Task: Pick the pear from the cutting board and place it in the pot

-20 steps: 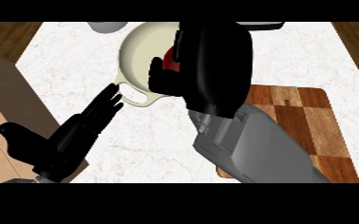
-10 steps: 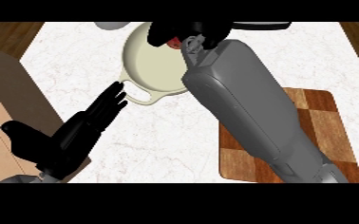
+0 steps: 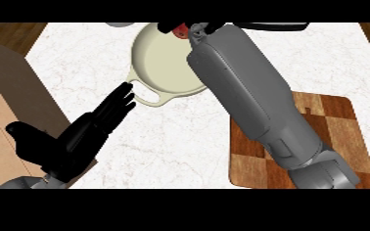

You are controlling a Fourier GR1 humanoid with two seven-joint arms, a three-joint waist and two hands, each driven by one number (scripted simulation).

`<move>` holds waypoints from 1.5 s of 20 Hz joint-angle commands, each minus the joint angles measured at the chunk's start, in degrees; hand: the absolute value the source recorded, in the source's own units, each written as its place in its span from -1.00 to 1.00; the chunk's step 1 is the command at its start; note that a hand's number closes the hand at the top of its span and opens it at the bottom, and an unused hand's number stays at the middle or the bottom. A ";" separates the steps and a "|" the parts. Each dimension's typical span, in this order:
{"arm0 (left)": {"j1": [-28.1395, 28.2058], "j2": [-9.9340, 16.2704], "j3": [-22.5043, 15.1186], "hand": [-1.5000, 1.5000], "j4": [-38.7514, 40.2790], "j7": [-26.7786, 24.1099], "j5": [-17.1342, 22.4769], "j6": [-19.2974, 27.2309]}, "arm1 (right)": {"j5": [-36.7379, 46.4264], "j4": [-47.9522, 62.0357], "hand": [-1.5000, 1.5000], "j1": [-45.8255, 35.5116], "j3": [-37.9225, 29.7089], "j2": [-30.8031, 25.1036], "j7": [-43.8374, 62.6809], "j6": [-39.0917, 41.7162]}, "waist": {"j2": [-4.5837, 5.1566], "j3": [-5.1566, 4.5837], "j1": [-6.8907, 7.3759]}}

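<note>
Cream enamel is what catches the eye from the head view, the only view there is: the pot (image 3: 165,64) sits at the far side of the white marbled counter (image 3: 180,142), its loop handle pointing toward the near left; the right forearm (image 3: 253,103) stretches diagonally from the near right across the pot's right rim, and the right hand (image 3: 186,28) is at the pot's far edge, mostly cut off by the top of the view; its dark fingers look curled round something red (image 3: 177,28), which I take to be the pear, though only a sliver of it shows; whether it hangs over the pot's hollow or over the far rim I cannot tell

Wooden and chequered, the cutting board (image 3: 332,127) lies at the near right, partly under the forearm, and what shows of it bears no fruit; the left hand (image 3: 90,129) rests at the near left, fingers straight and pointing toward the pot's handle, fingertips just beside it, holding nothing

By my reckoning the carry is done and the placing step is in hand; the next move calls for getting the fruit squarely above the pot's floor, lowering it inside the wall, then letting the fingers uncurl and lifting the arm away without catching the rim; the left hand has no part in it
</note>
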 commanded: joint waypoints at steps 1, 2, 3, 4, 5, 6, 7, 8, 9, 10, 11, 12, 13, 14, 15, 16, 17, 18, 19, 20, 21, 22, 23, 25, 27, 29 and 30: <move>0.84 -4.20 -2.65 0.00 6.93 -2.16 -1.98 0.10 | -2.71 7.34 1.00 -2.89 -2.45 0.12 -2.57 -6.80 | 1.36 -1.86 0.56; 0.01 -2.29 -1.56 0.00 4.89 -0.48 -0.68 -0.85 | -2.99 9.31 1.00 -0.81 -1.92 0.12 -4.26 -9.90 | 1.60 -1.82 1.49; 1.24 -2.61 -2.21 0.00 4.47 -1.59 -1.00 -0.69 | -2.96 10.84 1.00 -1.79 -1.65 0.12 -3.32 -11.03 | 1.53 -1.88 2.39; -0.55 -2.54 -0.73 0.00 5.64 -0.29 -0.02 -0.48 | -5.02 12.08 1.00 -2.93 -2.51 0.12 -4.59 -11.04 | 1.35 -1.83 1.57; -0.91 -2.86 -1.86 0.00 4.46 -0.14 -0.59 0.09 | -5.05 14.02 1.00 -2.12 -2.33 0.12 -6.60 -11.99 | 1.76 -1.81 2.23; -0.22 -2.79 -2.87 0.00 3.62 -0.40 -1.10 0.17 | -5.39 16.07 1.00 -2.98 -2.81 0.12 -6.36 -11.96 | 1.60 -1.82 2.50; -2.43 -3.13 -2.65 0.00 3.81 1.18 -0.24 -0.34 | -6.55 17.40 1.00 -3.48 -1.90 0.12 -6.66 -11.66 | 1.94 -1.83 2.85; -1.46 -2.73 -2.11 0.00 4.22 0.77 -0.39 0.61 | -9.24 17.53 1.00 -2.49 -4.71 0.12 -8.16 -13.40 | 1.80 -1.75 2.57; -2.18 -3.07 -2.55 0.00 4.49 0.45 -0.64 0.12 | -9.48 17.66 1.00 -0.20 -3.95 0.12 -7.94 -18.37 | 2.13 -1.76 3.05; -1.46 -3.11 -2.59 0.00 4.05 -0.48 -0.69 0.08 | -10.58 18.36 1.00 -1.71 -6.42 0.12 -8.91 -18.63 | 2.06 -1.76 2.88; -2.73 -2.98 -2.06 0.00 5.07 0.22 -0.27 -0.13 | -12.33 18.51 -1.00 -1.71 -6.81 0.12 -9.85 -19.47 | 2.52 -1.74 3.30; -2.00 -2.65 -2.54 0.00 5.73 -0.59 -0.58 -0.74 | -14.37 18.15 -1.00 -1.65 -8.08 0.12 -10.59 -20.95 | 2.36 -1.74 3.24; -2.00 -2.49 -2.41 0.00 3.95 -0.19 0.12 -0.50 | -17.33 16.48 -1.00 -1.22 -10.55 0.13 -13.28 -22.73 | 2.42 -1.62 3.59; -3.53 -3.08 -3.50 0.00 3.60 0.85 -0.58 0.19 | -18.14 16.77 -1.00 -0.99 -10.00 0.12 -14.49 -25.12 | 2.62 -1.57 4.11; -2.01 -3.12 -4.18 0.00 4.27 -0.46 -1.35 0.31 | -19.65 16.63 -1.00 -1.14 -10.88 0.12 -16.50 -25.30 | 2.59 -1.61 4.38; -2.36 -2.95 -3.40 0.00 3.99 -0.08 -0.55 0.11 | -20.21 17.17 -1.00 -2.07 -11.09 0.12 -16.90 -26.95 | 2.41 -1.66 4.62; -2.99 -3.42 -3.84 0.00 3.96 0.18 -0.96 0.72 | -20.83 17.97 -1.00 -1.00 -10.90 0.13 -18.99 -28.28 | 2.56 -1.64 4.59; -3.98 -2.87 -2.75 0.00 3.97 0.91 0.40 -0.47 | -22.08 17.80 -1.00 -1.73 -10.66 0.13 -20.16 -29.46 | 2.56 -1.67 5.00; -3.23 -3.20 -3.69 0.00 4.89 0.13 -0.49 0.02 | -23.83 17.73 -1.00 -0.62 -11.66 0.13 -22.19 -30.04 | 2.64 -1.64 4.65; -3.72 -3.27 -4.07 0.00 4.51 0.59 -0.70 0.34 | -24.80 18.18 -1.00 -2.34 -12.47 0.13 -22.90 -29.62 | 2.46 -1.63 4.43; -3.23 -3.28 -3.76 0.00 4.13 -0.07 -0.38 0.19 | -24.79 18.27 -1.00 -0.78 -11.95 0.13 -25.46 -32.28 | 2.68 -1.66 5.10; -4.06 -3.53 -3.64 0.00 3.81 0.94 0.11 0.58 | -26.28 18.43 -1.00 -0.76 -12.56 0.13 -26.72 -33.19 | 2.40 -1.61 4.52; -3.29 -3.24 -4.41 0.00 3.34 0.50 -0.42 0.54 | -25.99 18.78 -1.00 -0.34 -12.66 0.13 -28.70 -34.89 | 2.46 -1.62 4.69; -3.62 -3.99 -5.42 0.00 4.34 0.53 -1.35 1.24 | -25.53 20.85 -1.00 -2.01 -11.99 0.13 -29.12 -37.53 | 2.11 -1.71 3.99; -3.08 -3.25 -3.02 0.00 5.33 0.35 0.33 1.07 | -25.11 23.14 -1.00 -1.20 -13.02 0.13 -30.61 -39.64 | 1.93 -1.75 2.63; -3.13 -3.68 -3.77 0.00 6.05 0.28 -0.22 1.43 | -26.56 23.85 -1.00 0.28 -12.44 0.12 -32.38 -42.75 | 1.52 -1.71 2.16; -3.32 -3.52 -2.87 0.00 6.77 0.13 -0.06 1.87 | -26.91 24.59 -1.00 -1.25 -13.44 0.12 -33.02 -41.51 | 1.65 -1.71 1.89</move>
